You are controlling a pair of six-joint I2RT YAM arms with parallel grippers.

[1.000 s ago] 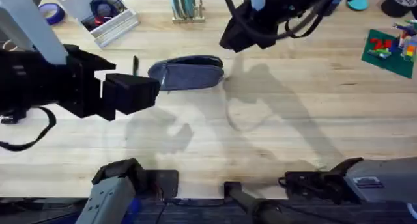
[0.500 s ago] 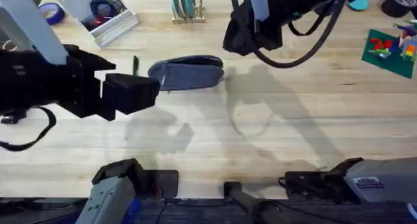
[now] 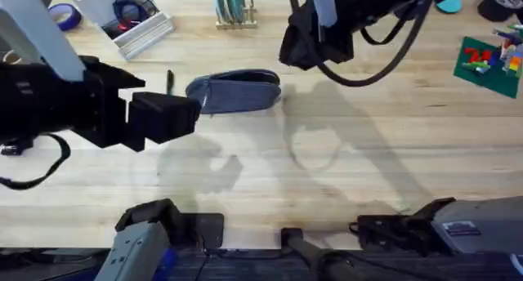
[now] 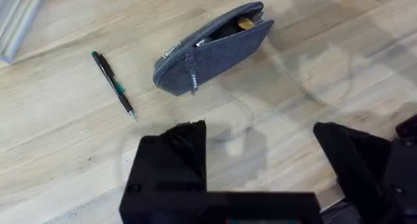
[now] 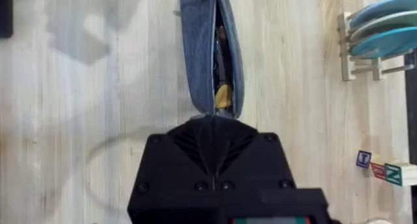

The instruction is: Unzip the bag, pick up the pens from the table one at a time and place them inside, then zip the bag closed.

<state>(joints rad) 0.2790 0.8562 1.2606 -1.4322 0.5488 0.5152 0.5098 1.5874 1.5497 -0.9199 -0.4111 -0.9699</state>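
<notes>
Pouch status: bag (image 4: 212, 49) unzipped, gaping, mid-table (image 3: 343, 175). One pen (image 4: 113, 84) lies just beside it. Left gripper (image 4: 260, 162) spread wide, empty — you drop it across the pen's middle, then pinch. Right gripper (image 5: 212, 123) pressed together, empty, at bag's end — keep clear.

A pale wooden table (image 3: 384, 142) with visible grain, evenly lit, soft shadows on it. Along its far edge: a white tray (image 3: 131, 24) with a tape roll (image 3: 64, 16) beside it, a wooden rack (image 3: 233, 7) of teal plates, a green plate (image 3: 490, 62) of coloured bricks
</notes>
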